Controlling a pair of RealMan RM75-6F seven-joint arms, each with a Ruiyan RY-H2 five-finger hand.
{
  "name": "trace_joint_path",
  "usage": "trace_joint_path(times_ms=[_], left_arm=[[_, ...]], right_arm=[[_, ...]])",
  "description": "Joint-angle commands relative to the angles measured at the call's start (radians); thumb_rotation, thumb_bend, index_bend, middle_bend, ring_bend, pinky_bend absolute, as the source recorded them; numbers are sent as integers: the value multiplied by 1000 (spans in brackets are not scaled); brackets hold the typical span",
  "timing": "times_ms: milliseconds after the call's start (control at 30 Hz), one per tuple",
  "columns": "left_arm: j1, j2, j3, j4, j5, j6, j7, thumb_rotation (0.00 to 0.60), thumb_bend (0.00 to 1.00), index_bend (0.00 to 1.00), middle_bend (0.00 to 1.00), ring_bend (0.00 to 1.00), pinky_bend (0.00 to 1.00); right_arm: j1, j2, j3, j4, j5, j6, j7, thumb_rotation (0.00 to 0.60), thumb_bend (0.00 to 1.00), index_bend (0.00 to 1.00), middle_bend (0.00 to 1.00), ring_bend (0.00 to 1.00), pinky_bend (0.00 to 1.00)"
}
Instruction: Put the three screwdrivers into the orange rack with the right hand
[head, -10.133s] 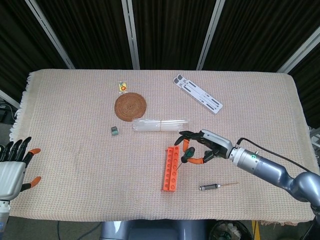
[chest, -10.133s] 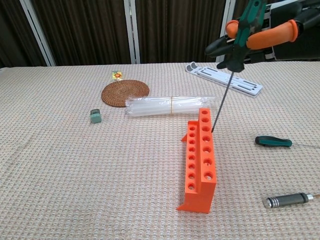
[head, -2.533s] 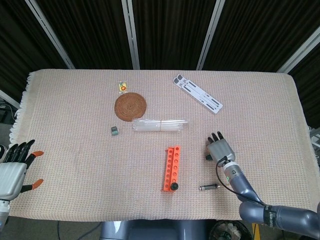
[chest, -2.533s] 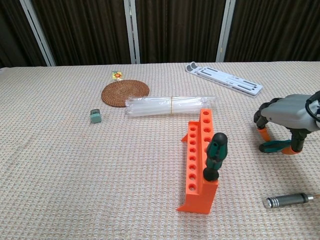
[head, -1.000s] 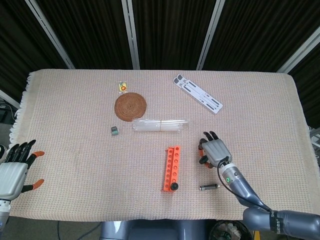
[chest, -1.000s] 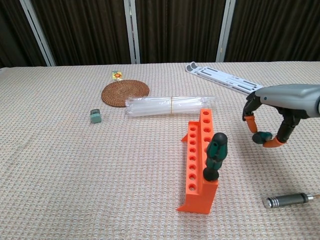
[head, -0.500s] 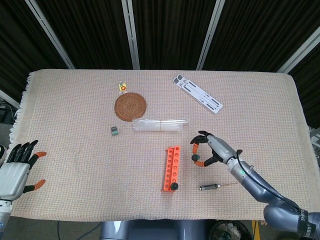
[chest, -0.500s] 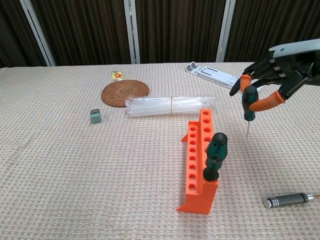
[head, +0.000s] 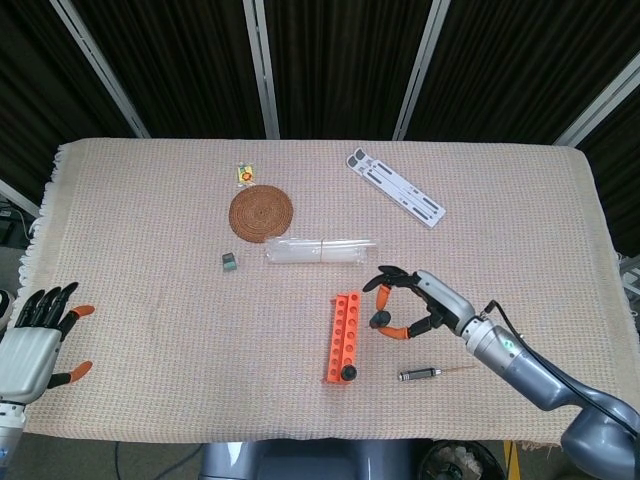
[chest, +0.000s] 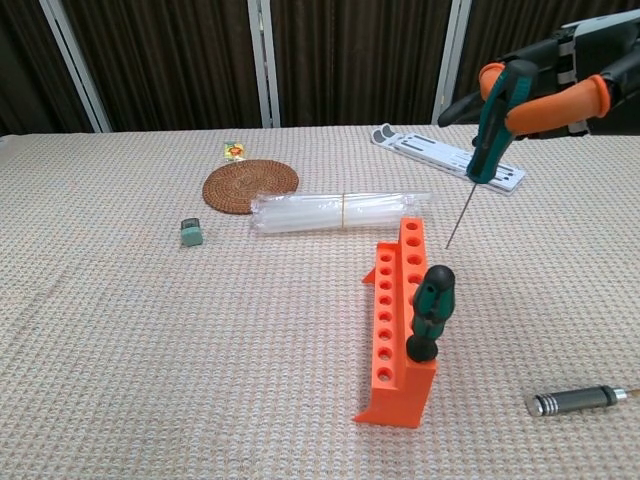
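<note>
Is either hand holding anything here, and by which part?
The right hand pinches a green-handled screwdriver by its handle, shaft pointing down. The left hand holds nothing.

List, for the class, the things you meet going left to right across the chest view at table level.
Small green block → woven coaster → clear plastic bundle → orange rack → grey-handled screwdriver.

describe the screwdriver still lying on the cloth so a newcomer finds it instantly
Start at the orange plastic rack near the table's front edge. On the beige woven cloth to its right lies a metal-handled screwdriver. The two green-handled ones are off the cloth: one in the rack, one held in the right hand.
</note>
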Motion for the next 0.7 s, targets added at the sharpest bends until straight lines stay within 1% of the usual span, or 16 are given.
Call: trace_joint_path(times_ms=[33,167,200,333,500,700], left_arm=[[1,-1,1,1,0,0,-1,600,136,257,0,0,0],[2,-1,2,5,-4,0,-4,600,138,257,0,0,0],[4,0,1,7,-7,2,-6,600,138,257,0,0,0],[5,0,0,11,-5,4,-14,600,138,257,0,0,0],[6,0,1,17,-6,4,-20,600,138,257,0,0,0],[9,0,0,25,-10,6,-29,600,139,257,0,0,0]], right_arm=[[89,42,-160,102,-261,183,311,600,199,655,276,0,0],[156,28,-245,162,-320,255,421,600,199,655,277,0,0],[179,19,-274,175,-334,265,444,600,199,655,277,0,0],[238,-7,-336,210,-331,280,461,600,199,655,276,0,0],[273,-27,-369,222,-290,277,441,600,200,656,277,0,0],[296,-42,-388,230,-226,279,402,600,199,660,279,0,0]])
